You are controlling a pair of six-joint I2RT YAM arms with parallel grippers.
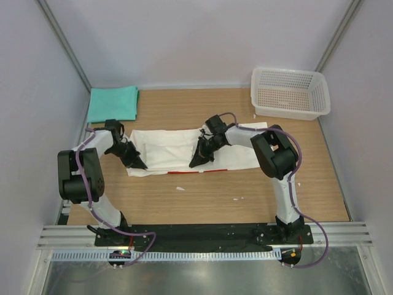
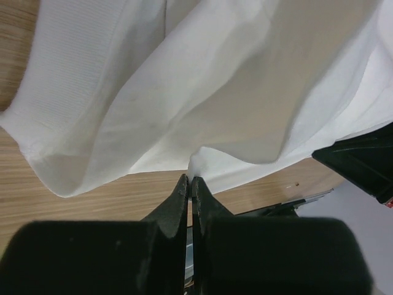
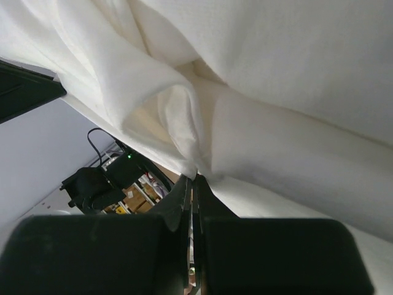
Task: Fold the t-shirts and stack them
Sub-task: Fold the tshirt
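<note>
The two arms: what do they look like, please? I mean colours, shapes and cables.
The left arm and the right arm have white links and bulky black joint housings. A thin purple-grey cable runs along each. The left hand and the right hand are matt black, with two fingers that taper to points.

I am finding nothing readable. The white t-shirt [image 1: 178,147] is showing only a thin red strip of print just beside my right claw [image 1: 196,162], with no letters legible there.

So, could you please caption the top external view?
Left fingers and right fingers pinch the white t-shirt; teal t-shirt lies folded far left.
</note>
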